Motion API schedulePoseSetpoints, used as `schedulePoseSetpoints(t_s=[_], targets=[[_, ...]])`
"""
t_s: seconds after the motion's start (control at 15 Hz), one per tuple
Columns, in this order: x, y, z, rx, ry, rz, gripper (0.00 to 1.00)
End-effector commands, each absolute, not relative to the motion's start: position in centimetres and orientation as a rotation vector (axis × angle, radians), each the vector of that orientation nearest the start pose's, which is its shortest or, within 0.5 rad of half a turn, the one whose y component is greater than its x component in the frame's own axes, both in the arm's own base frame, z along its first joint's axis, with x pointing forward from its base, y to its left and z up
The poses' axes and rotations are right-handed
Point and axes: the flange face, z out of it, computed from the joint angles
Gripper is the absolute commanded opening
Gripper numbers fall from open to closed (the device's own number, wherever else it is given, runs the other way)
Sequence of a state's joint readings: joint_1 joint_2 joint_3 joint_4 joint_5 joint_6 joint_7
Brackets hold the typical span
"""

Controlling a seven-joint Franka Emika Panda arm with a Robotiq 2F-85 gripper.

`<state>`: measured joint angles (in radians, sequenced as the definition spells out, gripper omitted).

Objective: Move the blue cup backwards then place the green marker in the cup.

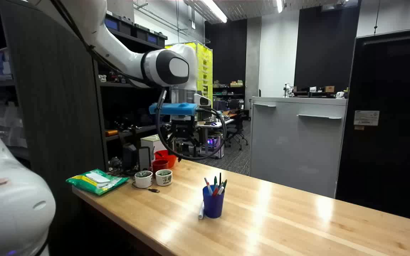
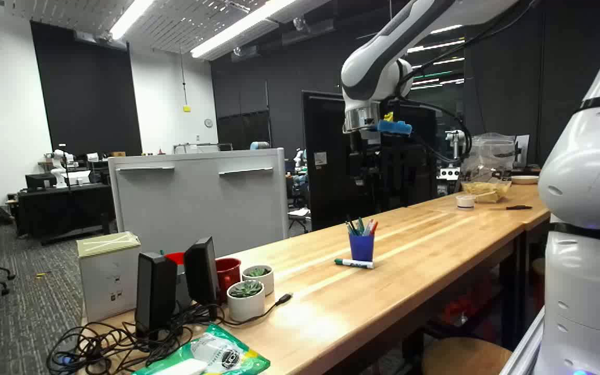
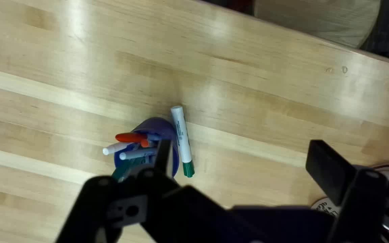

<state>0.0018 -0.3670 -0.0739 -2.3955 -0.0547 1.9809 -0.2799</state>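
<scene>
Though not yet inside the blue cup (image 1: 213, 206), lying flat just beside it: green marker (image 3: 182, 136), white barrel, green cap, loose on the worktop (image 1: 283, 227). Contact with the cup wall: cannot tell. Cup: upright, stocked with assorted pens (image 3: 137, 154), red, white and green showing among them. Above both items, well apart: fingers (image 3: 331, 172), spread wide, nothing between them. Backward move: cannot tell from these views whether done or pending; judged pending, given free fingers and a marker untouched alongside. Placing of the marker: plainly not done; grasp and lift likewise left. Stage, as judged: the very start, or at most the gap between the two steps. Left to do, in probable order: lower to the cup, close on it, shift it back, let go; then pinch the marker, raise past the rim, turn upright, insert among the pens. Likely snag: crowded mouth, with little room for one more. Further along the worktop, well apart from the cup, with no evident part in the job: two white plant pots (image 2: 246, 307), red container (image 2: 228, 273), pair of black speakers (image 2: 157, 291), green packet (image 1: 100, 188).
</scene>
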Motion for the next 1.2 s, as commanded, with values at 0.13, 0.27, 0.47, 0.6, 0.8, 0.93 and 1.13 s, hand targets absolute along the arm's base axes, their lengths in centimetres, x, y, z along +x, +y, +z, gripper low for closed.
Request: schedulePoseSetpoints(t_s=[0.13,0.27,0.47,0.6,0.8,0.93,1.13], targets=[[42.64,-3.51,45.13,-3.133,-0.372,0.08,1.0],[42.64,-3.52,45.13,-3.133,-0.372,0.081,1.0],[42.64,-3.51,45.14,-3.133,-0.372,0.08,1.0],[42.64,-3.52,45.14,-3.133,-0.372,0.08,1.0],[42.64,-3.51,45.13,-3.133,-0.372,0.08,1.0],[42.64,-3.51,45.13,-3.133,-0.372,0.08,1.0],[42.66,-3.55,45.06,-3.118,-0.336,0.055,1.0]])
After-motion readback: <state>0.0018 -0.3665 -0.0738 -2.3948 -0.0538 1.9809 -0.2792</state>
